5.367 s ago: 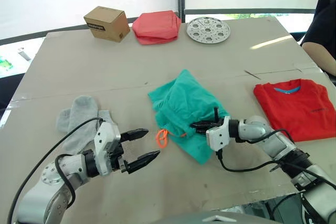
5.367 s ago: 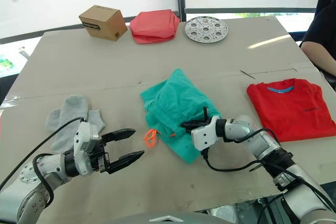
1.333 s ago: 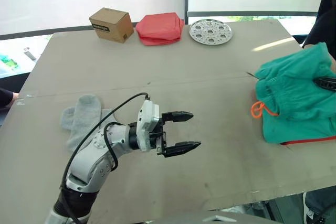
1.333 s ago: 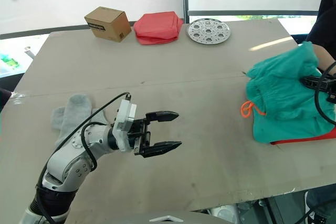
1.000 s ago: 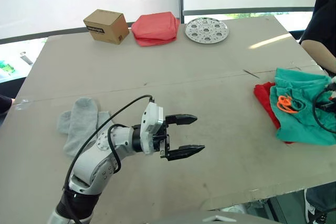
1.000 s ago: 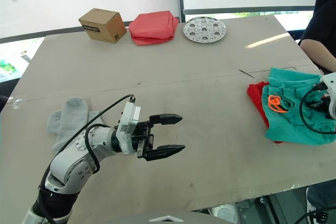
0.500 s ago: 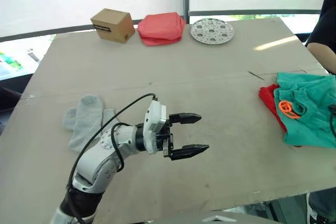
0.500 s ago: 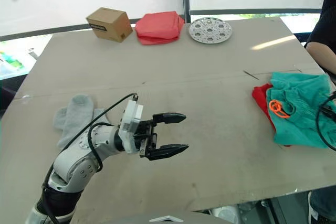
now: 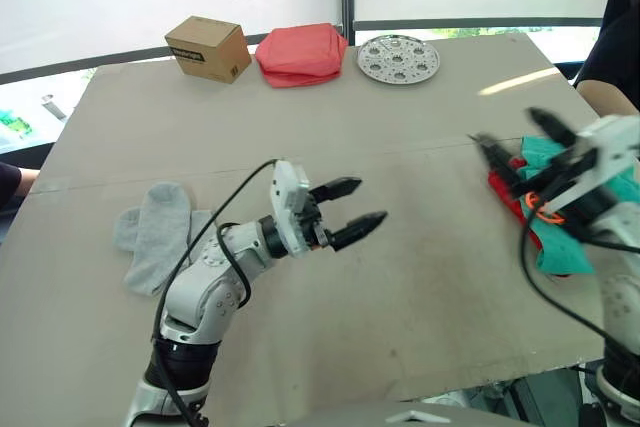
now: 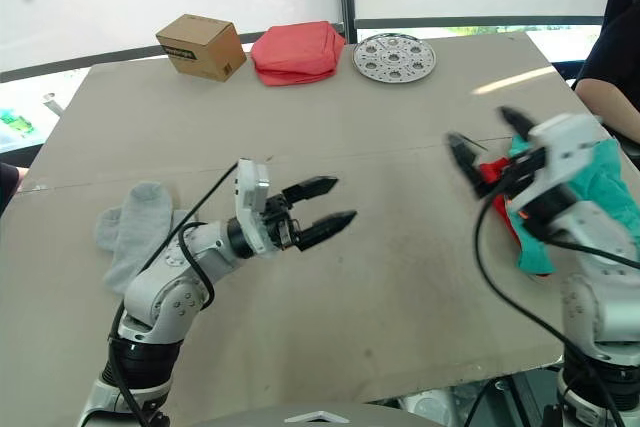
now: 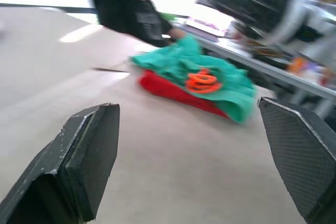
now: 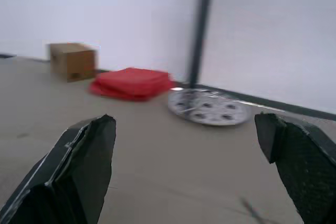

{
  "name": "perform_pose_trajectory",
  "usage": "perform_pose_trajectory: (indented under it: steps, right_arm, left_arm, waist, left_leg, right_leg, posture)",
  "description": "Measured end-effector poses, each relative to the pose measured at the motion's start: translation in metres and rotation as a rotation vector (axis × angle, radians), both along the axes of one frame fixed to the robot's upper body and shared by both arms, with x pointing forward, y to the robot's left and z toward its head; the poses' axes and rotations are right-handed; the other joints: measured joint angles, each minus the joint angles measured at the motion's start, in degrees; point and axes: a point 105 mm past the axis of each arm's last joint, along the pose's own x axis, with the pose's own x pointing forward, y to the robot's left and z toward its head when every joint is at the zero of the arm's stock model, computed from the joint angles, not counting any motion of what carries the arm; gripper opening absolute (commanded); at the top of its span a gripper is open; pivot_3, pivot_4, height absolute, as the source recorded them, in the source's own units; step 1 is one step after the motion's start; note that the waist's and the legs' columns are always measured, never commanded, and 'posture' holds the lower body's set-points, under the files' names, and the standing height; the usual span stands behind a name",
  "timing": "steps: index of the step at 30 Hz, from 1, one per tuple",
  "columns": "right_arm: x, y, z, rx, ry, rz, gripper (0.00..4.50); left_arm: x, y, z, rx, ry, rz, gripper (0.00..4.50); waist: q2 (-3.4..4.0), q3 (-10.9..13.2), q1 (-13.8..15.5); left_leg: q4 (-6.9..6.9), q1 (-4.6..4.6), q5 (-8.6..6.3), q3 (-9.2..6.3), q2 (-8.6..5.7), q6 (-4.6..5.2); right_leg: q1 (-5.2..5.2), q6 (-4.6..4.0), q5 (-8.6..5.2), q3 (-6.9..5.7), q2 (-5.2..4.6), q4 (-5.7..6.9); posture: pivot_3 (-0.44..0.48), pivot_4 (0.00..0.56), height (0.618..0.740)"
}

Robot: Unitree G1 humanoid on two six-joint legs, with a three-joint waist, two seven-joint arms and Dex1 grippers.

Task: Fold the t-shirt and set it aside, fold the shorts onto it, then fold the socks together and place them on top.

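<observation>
Left eye view: the shorts [image 9: 565,247] now lie bunched on the t-shirt [image 9: 505,190] at the table's [image 9: 400,127] right edge, where a second ago the right gripper was down among them; the right gripper [image 9: 515,147] has since lifted clear and hovers above the pile's far-left corner, jaws spread wide and empty. Judgement: the shorts step looks finished, though the fold is loose, so the socks are next. The socks [image 9: 155,242] lie flat together at the table's left, well apart from the pile. The left gripper [image 9: 350,209] hangs over mid-table, jaws wide, empty, pointing toward the pile and away from the socks behind its forearm. Right eye view: same layout; cardboard box [image 10: 200,46], salmon cloth bundle [image 10: 297,50] and perforated metal disc [image 10: 394,57] sit untouched along the far edge. Left wrist view: both fingers far apart, with bare table between them; beyond, the teal shorts with orange drawstring loop [image 11: 203,81] rest on the red shirt. A person in black sits behind. Right wrist view: fingers wide, nothing between them, facing the far-edge items, none of the clothes near the jaws.
</observation>
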Motion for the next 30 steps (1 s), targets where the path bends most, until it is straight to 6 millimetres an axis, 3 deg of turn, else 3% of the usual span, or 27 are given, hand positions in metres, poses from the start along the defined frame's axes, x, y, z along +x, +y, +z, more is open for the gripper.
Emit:
perform_pose_trajectory:
  steps: [3, 5, 9, 12, 13, 14, 15, 16, 17, 18, 19, 20, 21, 22, 23, 25, 30]
  right_arm:
    - [-0.003, 0.028, -0.011, -0.038, 0.032, 0.169, 4.45]
    - [-0.007, 0.052, -0.014, -0.088, 0.030, 0.325, 4.45]
    - [0.000, 0.066, -0.017, -0.109, 0.037, 0.391, 4.45]
    - [0.008, 0.072, -0.020, -0.154, 0.024, 0.406, 4.45]
    - [0.008, 0.074, -0.019, -0.161, 0.017, 0.408, 4.45]
    - [0.009, 0.078, -0.019, -0.160, 0.009, 0.412, 4.45]
    - [0.009, 0.079, -0.019, -0.154, 0.006, 0.413, 4.45]
    - [0.009, 0.081, -0.019, -0.151, 0.005, 0.417, 4.45]
    - [0.009, 0.081, -0.019, -0.150, 0.006, 0.418, 4.45]
    - [0.009, 0.080, -0.019, -0.149, 0.006, 0.414, 4.45]
    - [0.009, 0.080, -0.020, -0.148, 0.011, 0.413, 4.45]
    - [0.008, 0.079, -0.020, -0.143, 0.016, 0.417, 4.45]
    - [0.007, 0.080, -0.020, -0.139, 0.020, 0.427, 4.45]
    - [0.004, 0.083, -0.021, -0.128, 0.030, 0.459, 4.45]
    - [0.002, 0.084, -0.021, -0.123, 0.034, 0.473, 4.45]
    - [-0.002, 0.086, -0.019, -0.119, 0.029, 0.499, 4.45]
    - [-0.006, 0.087, -0.019, -0.123, 0.032, 0.542, 4.45]
  left_arm:
    - [0.008, 0.024, -0.007, 0.034, 0.029, 0.147, 4.50]
    - [0.008, 0.053, -0.022, 0.129, 0.055, 0.297, 4.50]
    - [0.004, 0.088, -0.027, 0.187, 0.065, 0.451, 4.50]
    - [0.000, 0.092, -0.019, 0.191, 0.033, 0.473, 4.50]
    - [0.000, 0.091, -0.018, 0.189, 0.030, 0.475, 4.50]
    - [-0.001, 0.091, -0.018, 0.185, 0.029, 0.483, 4.50]
    - [-0.002, 0.090, -0.018, 0.178, 0.029, 0.486, 4.50]
    - [-0.002, 0.089, -0.019, 0.170, 0.033, 0.492, 4.50]
    - [-0.003, 0.089, -0.019, 0.170, 0.035, 0.495, 4.50]
    - [-0.004, 0.089, -0.019, 0.168, 0.034, 0.499, 4.50]
    - [-0.004, 0.088, -0.019, 0.165, 0.033, 0.501, 4.50]
    - [-0.006, 0.089, -0.019, 0.166, 0.035, 0.506, 4.50]
    - [-0.007, 0.091, -0.020, 0.170, 0.041, 0.517, 4.50]
    - [-0.009, 0.102, -0.022, 0.184, 0.050, 0.561, 4.50]
    - [-0.010, 0.110, -0.023, 0.190, 0.056, 0.598, 4.50]
    - [-0.012, 0.124, -0.023, 0.221, 0.054, 0.655, 4.50]
    - [-0.026, 0.157, -0.033, 0.306, 0.091, 0.741, 4.50]
  waist:
    - [-0.02, 0.01, -0.12]
    - [-0.04, 0.03, -0.61]
    - [-0.12, 0.06, -0.15]
    - [0.01, 0.15, -0.39]
    - [0.07, 0.16, -0.39]
    - [0.12, 0.17, -0.47]
    - [0.12, 0.17, -0.45]
    - [-0.08, 0.14, -0.45]
    - [-0.29, 0.16, -0.51]
    - [-0.30, 0.15, -1.00]
    - [-0.16, 0.11, -1.53]
    - [0.18, 0.10, -2.02]
    - [0.45, 0.02, -1.83]
    - [0.56, 0.08, -1.48]
    - [0.41, 0.12, -0.91]
    - [0.19, 0.16, 0.06]
    - [0.05, 0.08, -0.24]
  left_leg:
    - [0.00, 0.02, -0.04, 0.01, 0.00, -0.07]
    - [-0.02, 0.08, -0.10, 0.06, 0.02, -0.18]
    - [0.00, 0.05, -0.13, 0.04, 0.02, -0.26]
    - [-0.10, -0.02, 0.06, -3.02, -2.05, -0.30]
    - [-0.15, 0.07, 0.22, -4.75, -3.17, -0.34]
    - [-0.20, 0.19, 0.50, -7.28, -4.75, -0.60]
    - [-0.31, 0.27, 0.66, -8.73, -5.62, -0.80]
    - [-0.77, 0.56, 0.99, -10.48, -6.87, -1.09]
    - [-0.89, 0.62, 1.09, -10.43, -6.93, -1.21]
    - [-0.35, -0.26, 1.06, -6.97, -4.79, -1.18]
    - [-0.03, -0.54, 0.95, -4.14, -2.47, -0.93]
    - [-0.15, -0.70, 0.98, -2.51, -0.40, -0.86]
    - [-0.17, -0.91, 0.95, -2.80, -0.41, -1.44]
    - [-0.11, -1.07, 0.81, -2.81, -0.34, -1.33]
    - [-0.12, -1.00, 0.80, -2.85, -0.42, -1.32]
    - [-0.22, -0.92, 0.91, -2.84, -0.42, -1.50]
    - [-0.58, -0.83, 1.04, -2.83, -0.33, -1.69]
  right_leg:
    - [0.00, -0.02, -0.01, 0.01, 0.00, 0.00]
    - [0.00, -0.05, -0.04, 0.08, 0.03, 0.01]
    - [-0.01, 0.05, -0.11, 0.05, 0.00, 0.01]
    - [0.67, 0.74, -0.55, -1.72, -0.83, 0.11]
    - [0.68, 1.18, -0.79, -1.81, -0.59, 0.34]
    - [0.67, 1.94, -1.20, -1.14, -0.15, 0.66]
    - [0.67, 2.06, -1.40, -0.78, 0.01, 0.78]
    - [0.82, 1.71, -1.60, -0.90, -0.78, 0.81]
    - [1.05, 1.44, -1.71, -1.28, -1.39, 0.84]
    - [1.50, 0.63, -1.94, -2.83, -2.51, 1.19]
    - [1.79, 0.44, -2.19, -3.70, -2.82, 1.35]
    - [2.06, 0.56, -2.53, -4.61, -3.08, 1.52]
    - [1.93, 0.30, -2.63, -3.85, -2.30, 1.24]
    - [1.65, 0.38, -2.61, -1.47, -0.83, 0.88]
    - [1.58, 0.64, -2.63, -0.01, -0.15, 0.82]
    - [1.51, 0.91, -2.57, 0.52, -0.08, 0.86]
    - [1.18, 0.51, -2.36, 0.67, -0.02, 0.99]
  posture:
    - [0.000, 0.150, 0.740]
    - [0.000, 0.150, 0.740]
    - [0.000, 0.150, 0.740]
    - [0.000, 0.150, 0.740]
    - [0.000, 0.150, 0.740]
    - [0.000, 0.150, 0.740]
    - [0.000, 0.150, 0.740]
    - [0.000, 0.150, 0.740]
    - [0.000, 0.150, 0.740]
    - [0.000, 0.150, 0.740]
    - [0.000, 0.150, 0.740]
    - [0.000, 0.150, 0.740]
    - [0.000, 0.150, 0.740]
    - [0.000, 0.150, 0.740]
    - [0.000, 0.150, 0.740]
    - [0.000, 0.150, 0.740]
    - [0.000, 0.150, 0.740]
